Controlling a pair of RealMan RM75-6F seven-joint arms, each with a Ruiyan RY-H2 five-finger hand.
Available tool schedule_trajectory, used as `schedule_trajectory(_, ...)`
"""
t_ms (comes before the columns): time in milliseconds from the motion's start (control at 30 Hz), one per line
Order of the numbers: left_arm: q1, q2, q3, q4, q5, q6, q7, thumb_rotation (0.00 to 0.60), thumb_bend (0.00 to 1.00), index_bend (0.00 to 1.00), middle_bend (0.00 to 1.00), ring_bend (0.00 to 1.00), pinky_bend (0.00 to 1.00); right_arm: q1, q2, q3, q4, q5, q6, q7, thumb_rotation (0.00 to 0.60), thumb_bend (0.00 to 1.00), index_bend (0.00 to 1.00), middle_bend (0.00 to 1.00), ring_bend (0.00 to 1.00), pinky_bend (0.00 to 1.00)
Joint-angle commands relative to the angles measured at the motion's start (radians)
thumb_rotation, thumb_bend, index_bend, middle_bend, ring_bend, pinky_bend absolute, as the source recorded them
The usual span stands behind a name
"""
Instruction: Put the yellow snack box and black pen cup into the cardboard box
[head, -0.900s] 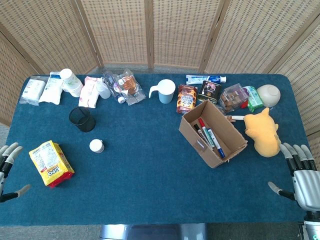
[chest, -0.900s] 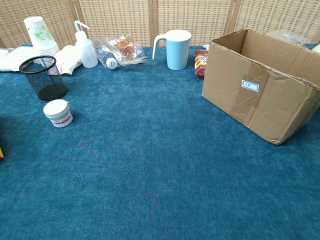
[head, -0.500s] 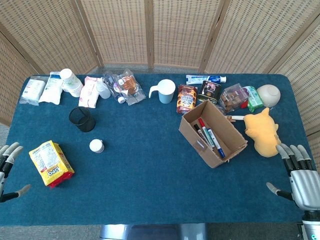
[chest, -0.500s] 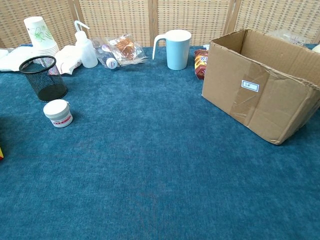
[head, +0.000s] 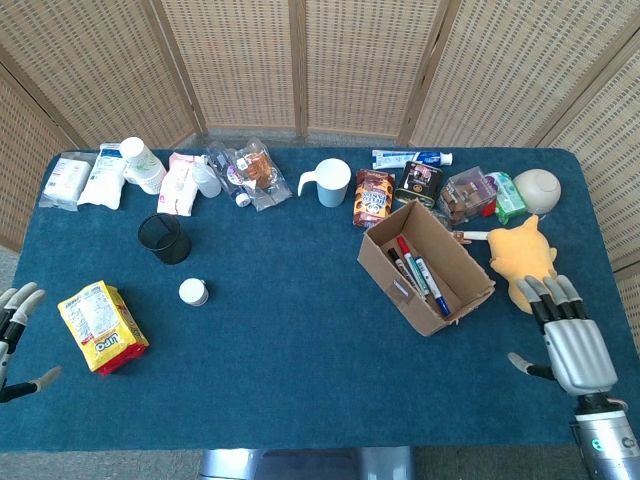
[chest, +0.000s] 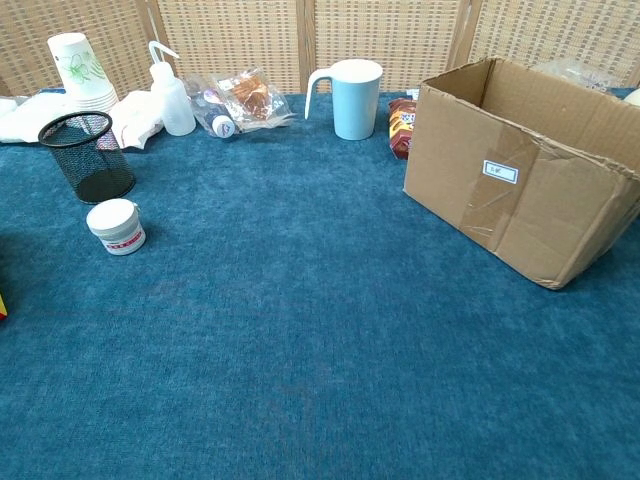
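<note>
The yellow snack box (head: 102, 327) lies flat near the table's front left. A black mesh pen cup (head: 165, 238) stands upright behind it, also seen at the left of the chest view as the pen cup (chest: 87, 157). The cardboard box (head: 425, 267) sits open right of centre with several markers inside; in the chest view the cardboard box (chest: 525, 170) fills the right. My left hand (head: 14, 338) hovers open at the left edge, just left of the snack box. My right hand (head: 565, 339) is open at the front right, fingers spread, touching nothing.
A small white jar (head: 193, 291) stands between the pen cup and the snack box. A yellow plush toy (head: 527, 260) lies right of the cardboard box, close to my right hand. A white mug (head: 328, 182), bottles and snack packs line the back edge.
My right hand has moved inward to the left and forward over the table, toward the plush toy. The left hand and all objects stay put.
</note>
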Motion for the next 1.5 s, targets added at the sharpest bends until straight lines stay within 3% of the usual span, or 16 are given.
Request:
schedule_trajectory(33,0.000,0.001,0.000,0.001,-0.003,-0.002,-0.004,0.600,0.06,0.00,0.00,0.00,0.00,0.038,-0.014,0.013,-0.050,-0.007,-0.036,-0.073,0.600,0.00,0.03,0.00,0.00,0.00)
schedule_trajectory(600,0.000,0.012,-0.007,0.007,-0.016,0.001,-0.039,0.600,0.06,0.00,0.00,0.00,0.00,0.209,-0.196,0.087,-0.146,0.166,-0.216,-0.332,0.600,0.00,0.04,0.00,0.00,0.12)
schedule_trajectory(1067,-0.006,0.015,-0.014,0.013,-0.039,-0.016,-0.057,0.600,0.06,0.00,0.00,0.00,0.00,0.334,-0.365,0.130,-0.002,0.331,-0.289,-0.408,0.600,0.00,0.06,0.05,0.02,0.29)
schedule_trajectory(1167,-0.007,0.015,-0.015,0.014,-0.042,-0.017,-0.057,0.600,0.06,0.00,0.00,0.00,0.00,0.351,-0.387,0.137,0.035,0.341,-0.289,-0.405,0.600,0.00,0.11,0.13,0.10,0.37)
schedule_trajectory(1333,-0.010,0.013,-0.017,0.015,-0.049,-0.026,-0.056,0.600,0.06,0.00,0.00,0.00,0.00,0.372,-0.420,0.132,0.096,0.338,-0.289,-0.388,0.600,0.03,0.27,0.37,0.37,0.58)
schedule_trajectory(1500,-0.011,0.012,-0.017,0.017,-0.054,-0.031,-0.054,0.600,0.06,0.00,0.00,0.00,0.00,0.391,-0.456,0.118,0.164,0.306,-0.283,-0.370,0.600,0.27,0.48,0.54,0.56,0.76)
